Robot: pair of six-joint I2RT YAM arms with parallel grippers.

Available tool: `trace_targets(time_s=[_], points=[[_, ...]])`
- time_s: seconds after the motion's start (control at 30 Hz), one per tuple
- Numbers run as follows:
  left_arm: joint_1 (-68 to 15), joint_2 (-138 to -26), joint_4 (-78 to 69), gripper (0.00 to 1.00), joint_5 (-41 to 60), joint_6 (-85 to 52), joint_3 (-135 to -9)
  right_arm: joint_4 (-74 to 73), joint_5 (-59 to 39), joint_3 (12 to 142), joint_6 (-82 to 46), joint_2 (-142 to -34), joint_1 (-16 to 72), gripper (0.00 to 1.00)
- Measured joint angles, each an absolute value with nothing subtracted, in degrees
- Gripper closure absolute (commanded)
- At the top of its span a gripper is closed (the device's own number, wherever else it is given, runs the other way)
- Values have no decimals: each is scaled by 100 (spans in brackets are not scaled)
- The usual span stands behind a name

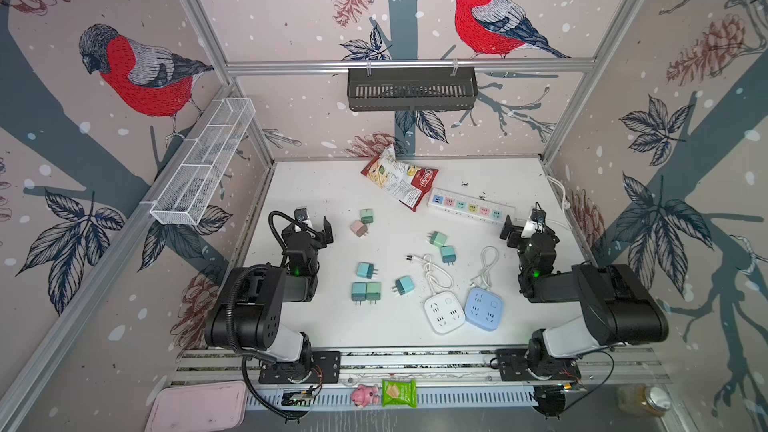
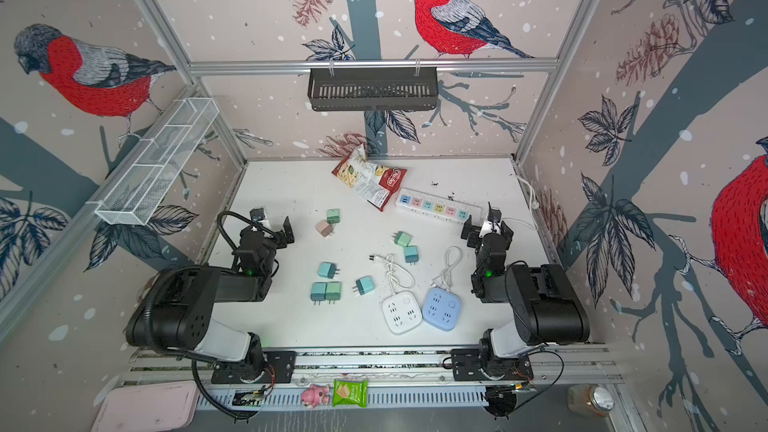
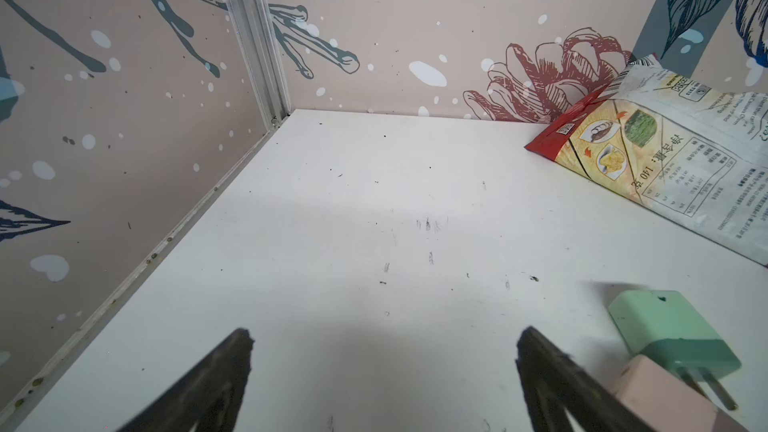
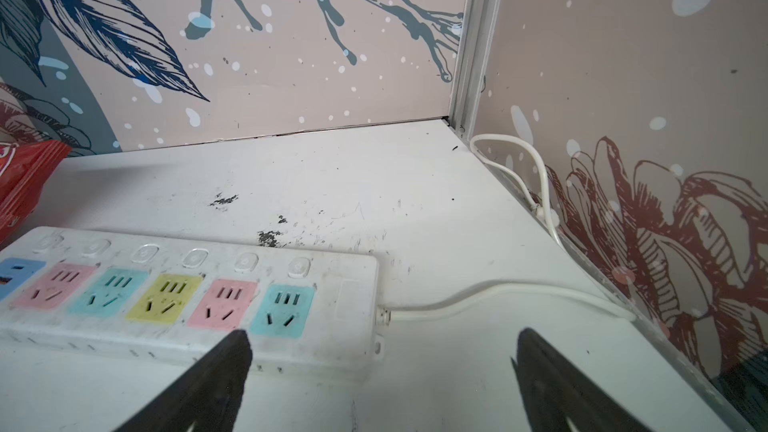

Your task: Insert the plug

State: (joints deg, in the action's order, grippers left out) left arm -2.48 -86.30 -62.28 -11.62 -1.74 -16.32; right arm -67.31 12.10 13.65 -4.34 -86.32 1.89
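Socket cube in blue (image 1: 484,309) appears in both top views only.

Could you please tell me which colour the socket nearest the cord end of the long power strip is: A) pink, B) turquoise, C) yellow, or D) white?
B: in the right wrist view, the last socket on the power strip before its cord is the turquoise socket.

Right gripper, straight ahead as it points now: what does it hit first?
Probably the back wall, or the bare table just in front of it; the open right gripper points nearly level that way. Depth is unclear.
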Motion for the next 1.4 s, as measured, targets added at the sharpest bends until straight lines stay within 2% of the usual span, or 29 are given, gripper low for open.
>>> trace_targets(time_s=[1.13, 1.4], points=[[-246, -8567, -6224, 2, -1061, -169, -1629, -6726, 1186, 1308, -451, -8543, 183, 1], [-244, -7885, -4453, 2, -1214, -270, -2858, -4915, 1780, 2150, -567, -7321, 185, 0]])
